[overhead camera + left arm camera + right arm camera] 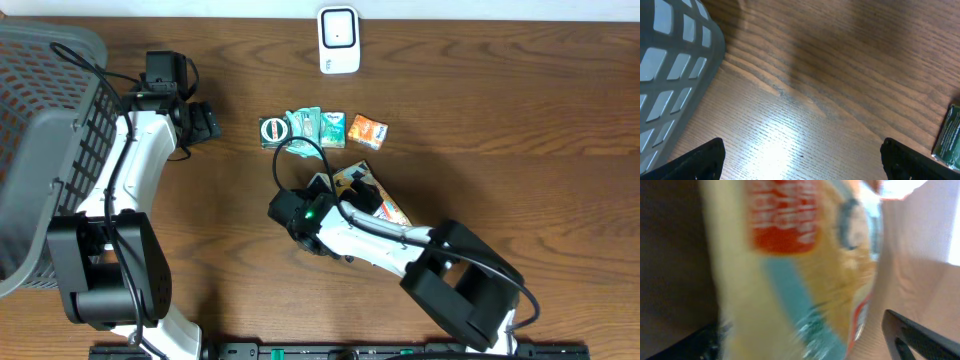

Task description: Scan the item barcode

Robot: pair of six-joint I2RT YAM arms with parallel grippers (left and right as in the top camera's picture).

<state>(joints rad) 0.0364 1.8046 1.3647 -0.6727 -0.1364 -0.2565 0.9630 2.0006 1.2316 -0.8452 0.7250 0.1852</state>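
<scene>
Blurred snack packet (805,270) sits between wide-spread right jaws; left jaws gape empty above table (830,60).

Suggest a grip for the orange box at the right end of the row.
Probably come straight down and close across the far and near edges of the orange box. It lies flat and slightly skewed. The green box crowds its left side, while those two edges look clear.
</scene>
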